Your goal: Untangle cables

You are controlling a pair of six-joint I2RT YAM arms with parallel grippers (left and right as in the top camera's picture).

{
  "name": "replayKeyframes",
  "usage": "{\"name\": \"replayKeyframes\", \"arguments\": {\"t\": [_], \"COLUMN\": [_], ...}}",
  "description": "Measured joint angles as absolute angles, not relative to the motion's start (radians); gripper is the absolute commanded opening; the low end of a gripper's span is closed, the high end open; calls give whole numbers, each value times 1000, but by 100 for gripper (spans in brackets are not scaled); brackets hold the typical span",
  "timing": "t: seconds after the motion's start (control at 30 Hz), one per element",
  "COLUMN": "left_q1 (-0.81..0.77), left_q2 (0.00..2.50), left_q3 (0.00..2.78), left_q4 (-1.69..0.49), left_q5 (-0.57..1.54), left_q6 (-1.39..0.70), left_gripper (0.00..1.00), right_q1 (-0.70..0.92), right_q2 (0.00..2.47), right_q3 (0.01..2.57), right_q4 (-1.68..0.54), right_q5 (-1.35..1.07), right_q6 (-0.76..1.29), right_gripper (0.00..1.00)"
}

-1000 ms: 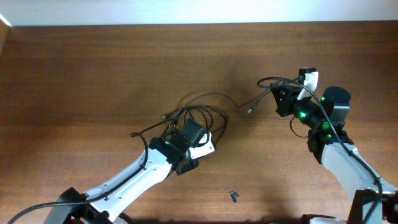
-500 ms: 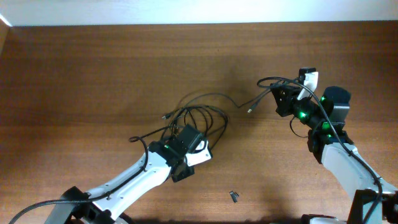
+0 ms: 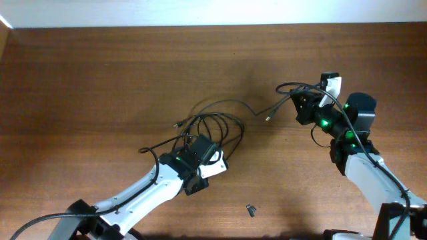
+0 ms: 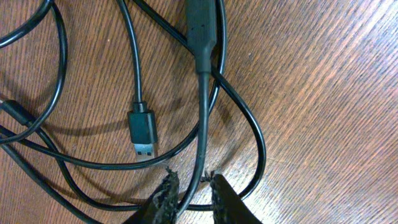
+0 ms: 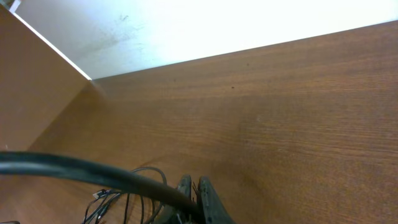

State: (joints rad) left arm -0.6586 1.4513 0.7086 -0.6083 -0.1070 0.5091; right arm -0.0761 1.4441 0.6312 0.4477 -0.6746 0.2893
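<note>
**Straddling One Cord, Pinching Another**

The left gripper (image 4: 191, 186) holds its fingers narrowly apart around a black cord (image 4: 202, 112), with a USB plug (image 4: 142, 130) just beside it. The cables (image 3: 212, 123) lie tangled on the wooden table (image 3: 100, 80). Farther right, the right gripper (image 5: 194, 190) is pinched tight on a loose strand (image 5: 93, 171).

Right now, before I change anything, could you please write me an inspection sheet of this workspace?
Surface: brown wooden table, bare grain.
Job's things: thin black cables tangled in loops at centre; a USB plug lies flat.
Clutter: one small dark piece near the front edge.
Grippers: left gripper narrowly open, astride one strand; right gripper shut on a cable.
Cables: one strand arcs rightward out of the tangle; thicker arm wire lies apart from it.
Surroundings: white wall, brown side panel.
</note>
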Motion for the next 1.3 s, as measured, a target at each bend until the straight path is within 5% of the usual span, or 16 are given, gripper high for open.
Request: {"name": "replayKeyframes", "arguments": {"t": [0.3,0.47,1.3], "left_q1": [-659,-659,-659], "left_q2": [1451,1451,1451], "left_q3": [709,709,672], "left_q4": [-608,-606,-554], "left_q5": [-107,-107,-104], "left_q6": [509,509,512], "left_gripper": [13,43,23], "right_q1": [-76,-76,-76], "right_q2": [1444,1444,1444], "right_q3": [631,631,631], "right_q4": [448,448,447], "right_q5": [-675,-675,-675], "right_q6": [289,289,289], "right_gripper": [4,4,4]}}
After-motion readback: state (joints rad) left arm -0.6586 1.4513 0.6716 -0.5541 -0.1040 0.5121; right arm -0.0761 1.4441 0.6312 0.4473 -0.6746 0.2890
